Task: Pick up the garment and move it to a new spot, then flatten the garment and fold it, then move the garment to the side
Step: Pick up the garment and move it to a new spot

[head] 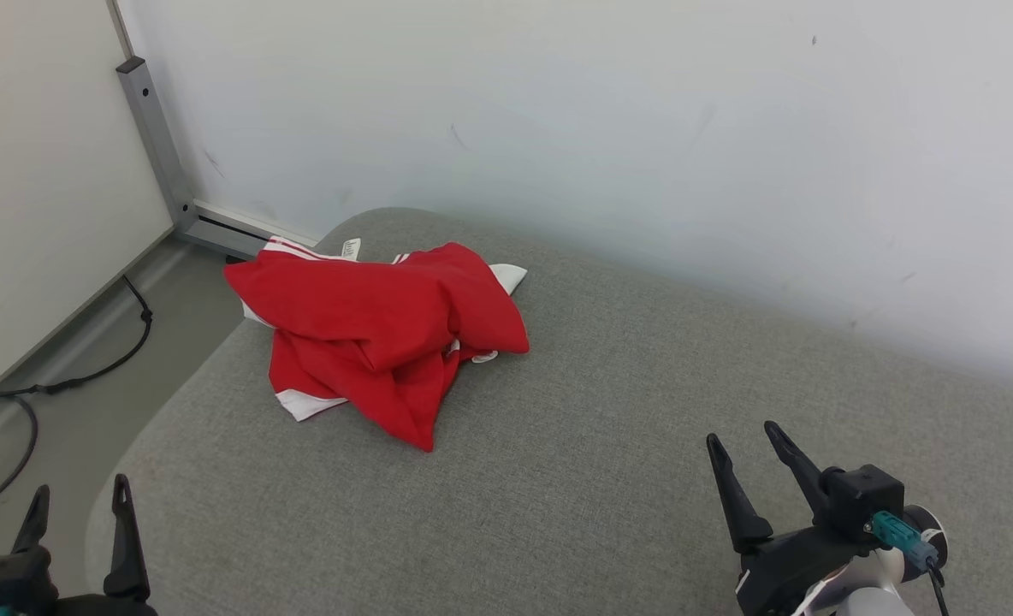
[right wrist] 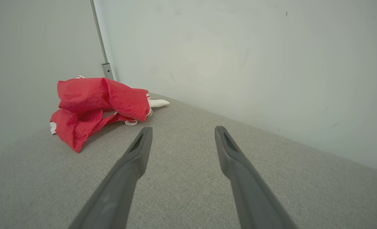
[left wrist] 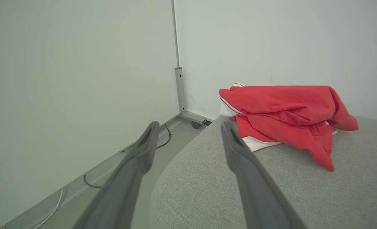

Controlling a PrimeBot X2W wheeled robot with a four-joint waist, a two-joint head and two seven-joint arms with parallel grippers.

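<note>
Since the red garment (head: 387, 329) lies in a crumpled heap (white-striped trim pokes out at its edges; shirt or shorts, I cannot tell) near the far left corner of the grey upholstered surface (head: 609, 411), close to the wall (head: 643, 128), none of the task looks begun. The left gripper (head: 80, 484) sits low at the near left edge and the right gripper (head: 741, 432) at the near right. Both are well apart from the cloth, with jaws spread wide and nothing between them. By my judgement every step is left: the pick-up and move to a new spot, the flattening, the fold, and the final shift to the side.
</note>
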